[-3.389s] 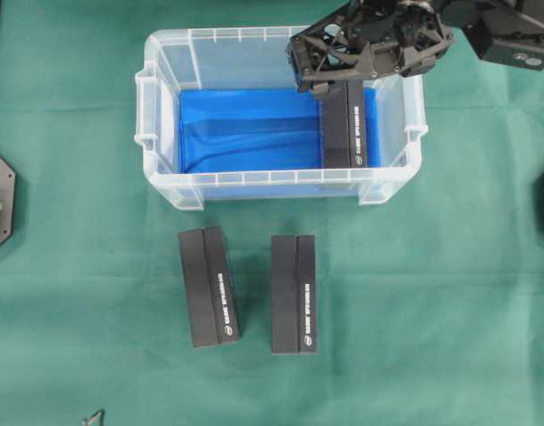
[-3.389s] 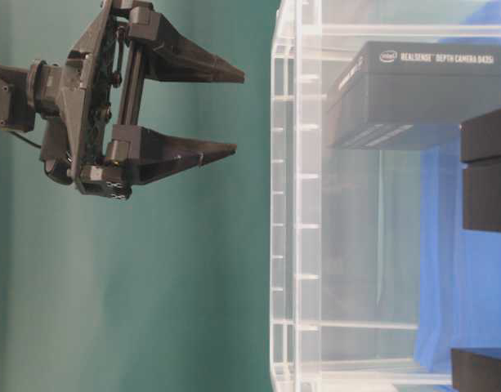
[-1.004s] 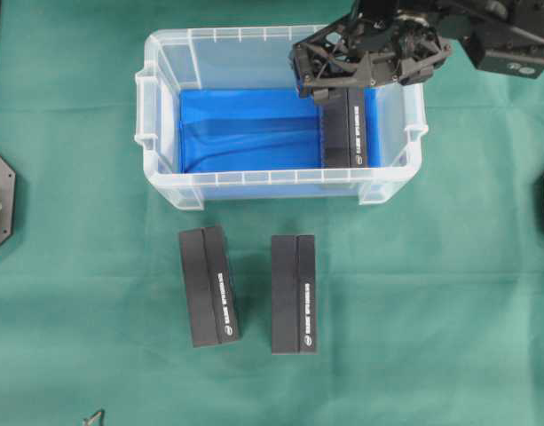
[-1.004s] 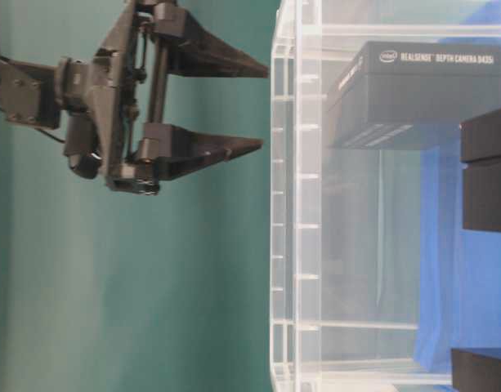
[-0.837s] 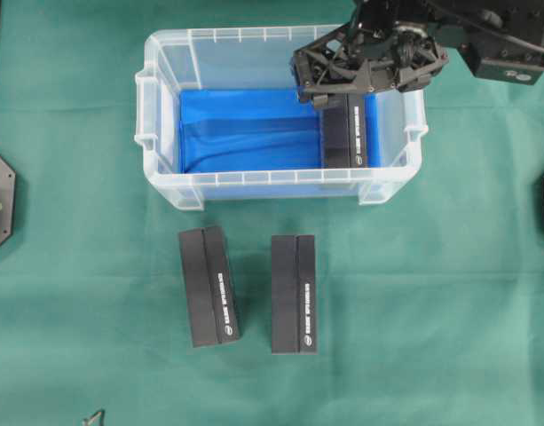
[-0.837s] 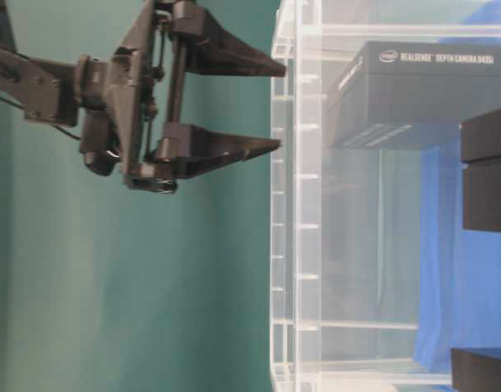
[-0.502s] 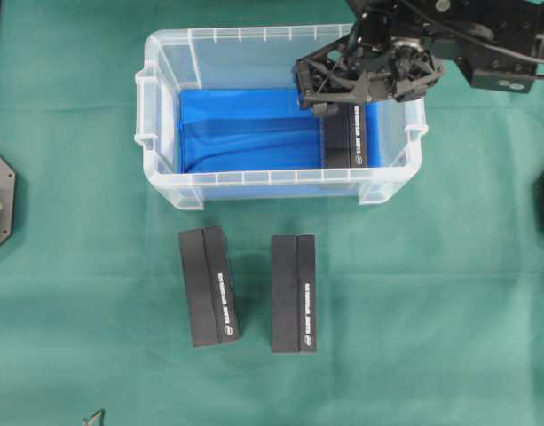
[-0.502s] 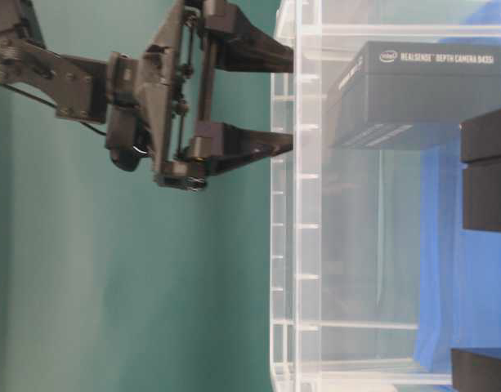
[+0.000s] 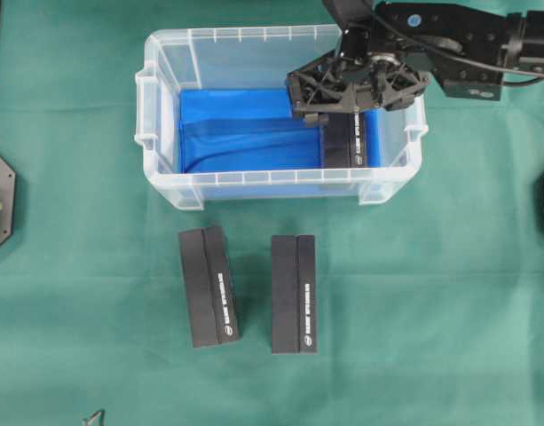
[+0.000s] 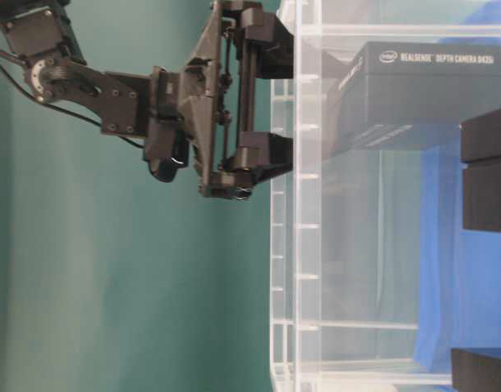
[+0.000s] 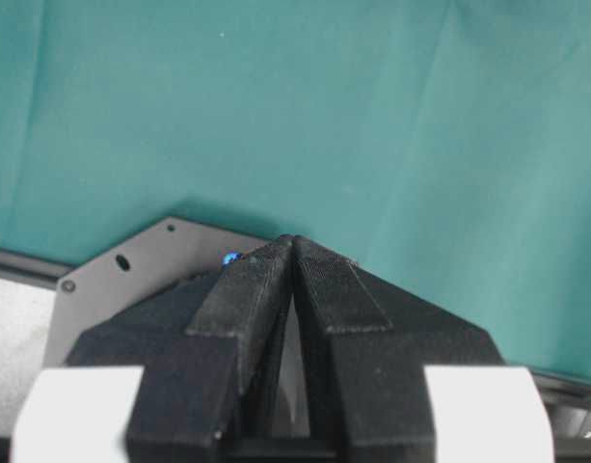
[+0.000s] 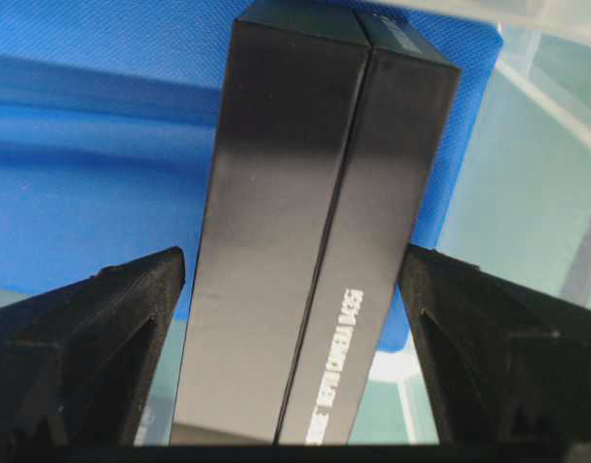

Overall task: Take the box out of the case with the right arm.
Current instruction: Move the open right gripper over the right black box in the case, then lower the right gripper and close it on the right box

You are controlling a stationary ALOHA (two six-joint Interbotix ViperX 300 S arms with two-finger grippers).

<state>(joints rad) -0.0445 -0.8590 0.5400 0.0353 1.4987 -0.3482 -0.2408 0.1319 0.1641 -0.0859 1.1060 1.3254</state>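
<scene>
Overhead view: case (image 9: 165, 115) sits toward the far edge of the green cloth (image 9: 431, 311), its blue sheet (image 9: 245, 129) bare except for one black box (image 9: 350, 146) lying along the right wall. Right arm (image 9: 467, 40) reaches in from the far right corner, and the right gripper (image 9: 342, 114) hangs over the far end of that box. Two more black boxes (image 9: 209, 286) (image 9: 294, 294) lie side by side on the cloth outside the case, just beyond its near wall.

Table-level view: right gripper (image 10: 287, 106) has its fingers crossing the rim of the case (image 10: 287, 245), jaws wide apart. Box (image 10: 422, 94) lies deeper inside, not yet touched.

Left wrist view: left gripper (image 11: 293, 253) has its fingers pressed together on nothing, above bare cloth (image 11: 276, 106) and a grey plate (image 11: 131, 270).

Right wrist view: box (image 12: 314, 222) runs between the two spread fingers (image 12: 93, 328), a sliver of a gap showing at the left one and no clear gap at the right; nothing is clamped.

Assessment: removal is at the approach stage. Closing on the box, lifting it over the rim and setting it down outside the case all remain.
</scene>
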